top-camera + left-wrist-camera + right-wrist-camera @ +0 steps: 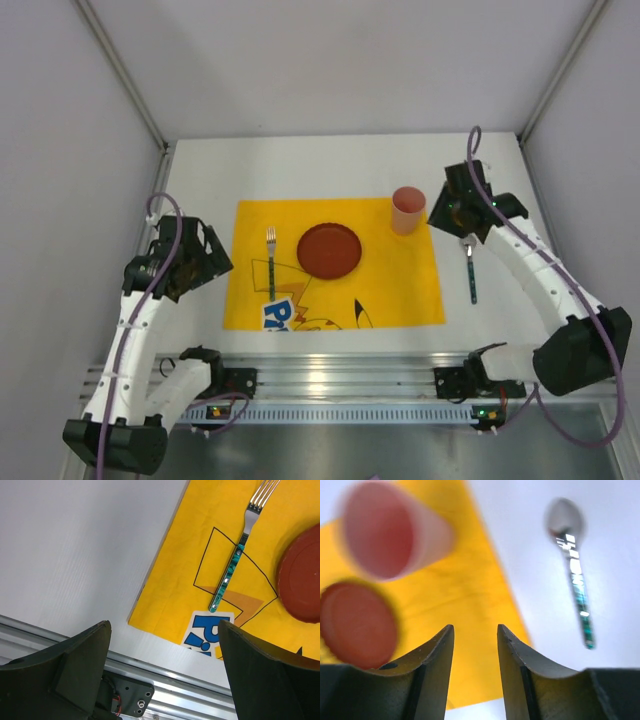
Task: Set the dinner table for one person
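The white dinner table (330, 165) carries a yellow cartoon placemat (400, 290). On the mat lie a red plate (329, 250) and, to its left, a teal-handled fork (271, 262). A pink cup (407, 209) stands at the mat's far right corner. Off the mat's right edge, a teal-handled spoon (470, 270) rests on the bare table. My right gripper (475, 627) hovers over that edge, open and empty, with the cup (390, 530) ahead to its left and the spoon (575, 570) to its right. Left of the mat, my left gripper (164, 625) is wide open and empty, and the fork (235, 562) lies ahead of it.
A ridged aluminium rail (340, 380) runs along the near table edge, with both arm bases bolted to it. Grey walls close in the left, right and far sides. The right arm's purple cable (500, 225) loops above the spoon.
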`<state>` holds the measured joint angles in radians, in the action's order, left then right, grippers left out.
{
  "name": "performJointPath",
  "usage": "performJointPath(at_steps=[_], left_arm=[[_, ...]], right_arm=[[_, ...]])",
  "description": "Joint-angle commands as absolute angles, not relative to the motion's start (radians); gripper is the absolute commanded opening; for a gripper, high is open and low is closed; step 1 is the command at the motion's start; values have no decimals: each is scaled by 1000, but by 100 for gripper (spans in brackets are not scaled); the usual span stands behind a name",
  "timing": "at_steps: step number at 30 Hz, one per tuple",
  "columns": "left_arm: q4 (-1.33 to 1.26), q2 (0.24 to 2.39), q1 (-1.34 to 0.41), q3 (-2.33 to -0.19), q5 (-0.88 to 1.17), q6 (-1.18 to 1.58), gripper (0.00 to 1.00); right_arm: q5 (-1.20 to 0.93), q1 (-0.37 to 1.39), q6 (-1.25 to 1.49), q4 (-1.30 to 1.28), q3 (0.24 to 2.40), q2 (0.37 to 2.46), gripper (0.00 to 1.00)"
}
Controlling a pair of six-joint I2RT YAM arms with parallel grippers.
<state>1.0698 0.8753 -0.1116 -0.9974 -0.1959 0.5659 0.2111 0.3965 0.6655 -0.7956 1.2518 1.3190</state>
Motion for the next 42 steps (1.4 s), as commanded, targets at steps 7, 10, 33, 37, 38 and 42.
performJointPath(at_steps=[7, 10, 33, 37, 38, 42], left_arm=[[1012, 907, -106, -988, -170, 528, 93], [1012, 908, -106, -986, -167, 528, 93], [1012, 943, -106, -983, -172, 528, 93], [1011, 948, -106, -982, -170, 528, 93], [1011, 950, -106, -982, -169, 526, 93], [1014, 946, -106, -983, -170, 528, 93]], right_arm=[[276, 50, 511, -793, 1028, 1448, 39], [293, -27, 480, -781, 1020, 1509, 39], [186, -71, 411, -598, 945, 1597, 39], [163, -67, 413, -571, 922, 1614, 39], [167, -67, 417, -572, 919, 1627, 37], [170, -67, 417, -574, 919, 1664, 29]])
